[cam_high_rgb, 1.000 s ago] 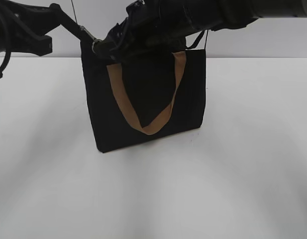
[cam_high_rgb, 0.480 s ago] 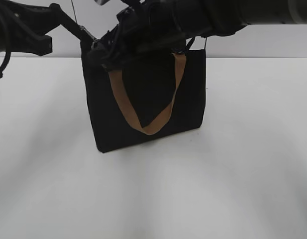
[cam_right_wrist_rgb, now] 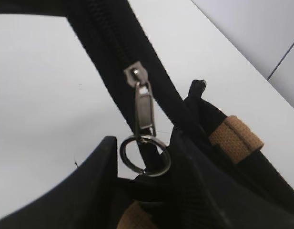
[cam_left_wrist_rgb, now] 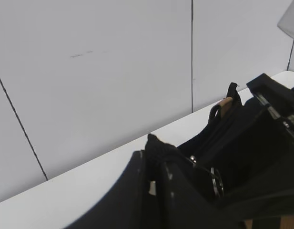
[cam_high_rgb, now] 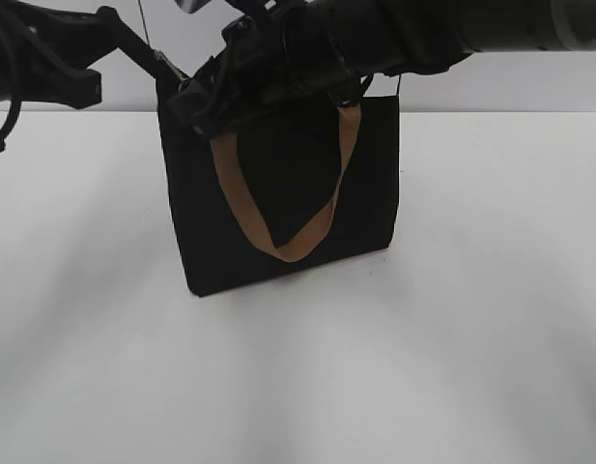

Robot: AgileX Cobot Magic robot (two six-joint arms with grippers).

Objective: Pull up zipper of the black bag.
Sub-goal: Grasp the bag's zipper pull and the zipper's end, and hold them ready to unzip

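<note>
Right gripper [cam_right_wrist_rgb: 144, 167] is closing around the zipper [cam_right_wrist_rgb: 143, 112] ring at the black bag [cam_high_rgb: 278, 193] top edge; left jaws' state unclear

Worktop [cam_high_rgb: 471, 338] open in front of and to both sides of the black bag [cam_high_rgb: 278, 208]. Access above the bag's top edge blocked: right arm [cam_high_rgb: 394, 34] spans it, left arm [cam_high_rgb: 56, 53] occupies the upper-left corner. Tan handle [cam_high_rgb: 278, 208] hangs across the front face.

Probably a lab or test room: a bare white surface [cam_high_rgb: 452, 338] against plain white wall panels [cam_left_wrist_rgb: 99, 71].
</note>
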